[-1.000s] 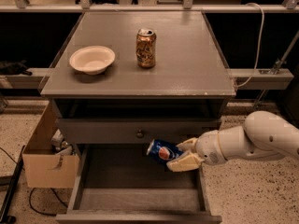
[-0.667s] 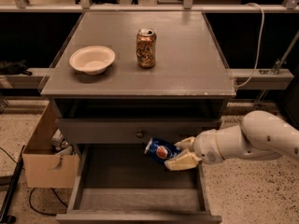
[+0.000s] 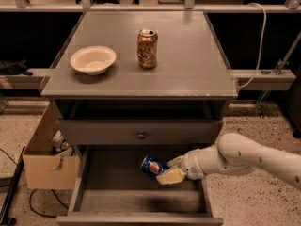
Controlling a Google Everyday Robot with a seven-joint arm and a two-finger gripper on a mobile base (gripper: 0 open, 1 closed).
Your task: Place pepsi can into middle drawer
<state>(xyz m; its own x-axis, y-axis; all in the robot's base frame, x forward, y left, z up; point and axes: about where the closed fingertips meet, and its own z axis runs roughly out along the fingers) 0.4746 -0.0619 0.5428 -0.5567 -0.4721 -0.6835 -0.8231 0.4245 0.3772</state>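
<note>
A cardboard box (image 3: 44, 166) on the floor at the left has small things in it. On the table top, the white bowl (image 3: 93, 59) is empty and a gold-brown can (image 3: 147, 48) stands near it. The gripper (image 3: 167, 170) pinches the tilted pepsi can (image 3: 152, 166) over the open middle drawer (image 3: 136, 199), likely to set it on the drawer's bare floor.

The arm (image 3: 256, 158), reaching in from the right of the middle drawer (image 3: 141, 202), is a thick, smooth tube in off-white with a soft sheen. It swells into a rounded, bulbous joint just outside the drawer's right wall. A few small dark dots are scattered along its shell. The wrist section is shorter and white, crossed by thin dark seams. The hand (image 3: 165, 170), above the drawer's floor near its right wall, has blocky, wedge-shaped fingers (image 3: 172, 176) in pale cream-yellow.
</note>
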